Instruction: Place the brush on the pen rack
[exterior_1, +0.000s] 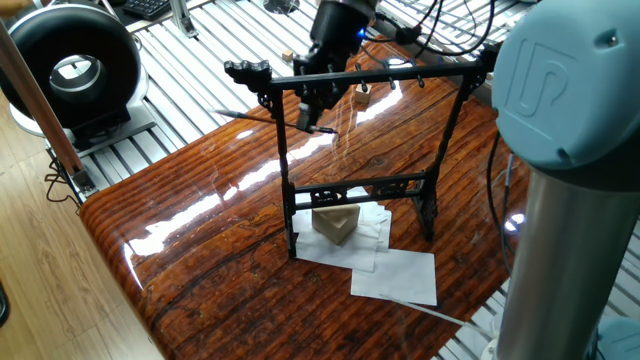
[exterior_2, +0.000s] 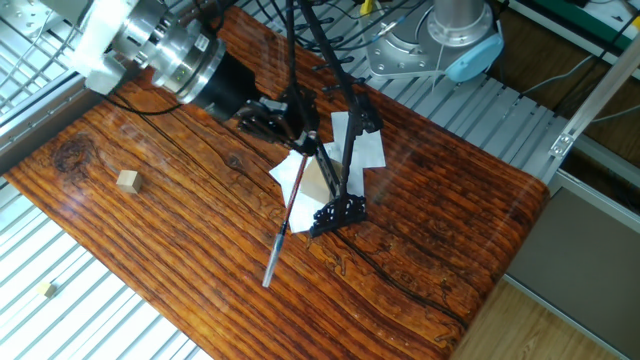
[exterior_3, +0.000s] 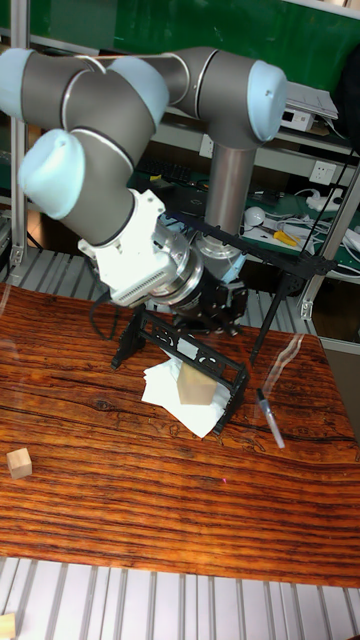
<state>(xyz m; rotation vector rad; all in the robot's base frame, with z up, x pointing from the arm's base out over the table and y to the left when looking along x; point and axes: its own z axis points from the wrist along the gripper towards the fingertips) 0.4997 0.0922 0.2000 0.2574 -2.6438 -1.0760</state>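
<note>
The pen rack (exterior_1: 400, 74) is a tall black frame that stands on the wooden table, its pegged crossbar on top. My gripper (exterior_1: 310, 108) sits just behind the crossbar's left part, shut on one end of the brush (exterior_1: 250, 115). The thin dark shaft sticks out leftward, past the rack's left upright. From above, the brush (exterior_2: 288, 215) runs from the gripper (exterior_2: 298, 130) down beside the rack (exterior_2: 340, 208), ending in a pale tip. In the tall view the gripper (exterior_3: 215, 310) is in front of the rack (exterior_3: 270, 240), and the brush end (exterior_3: 270, 418) shows to the right of the frame.
A tan wooden block (exterior_1: 336, 222) lies on white paper sheets (exterior_1: 400, 275) at the rack's feet. A small wooden cube (exterior_2: 126, 180) sits far off on the table. A black round device (exterior_1: 70, 65) stands beyond the table's left edge. The arm's grey column (exterior_1: 570, 220) fills the right.
</note>
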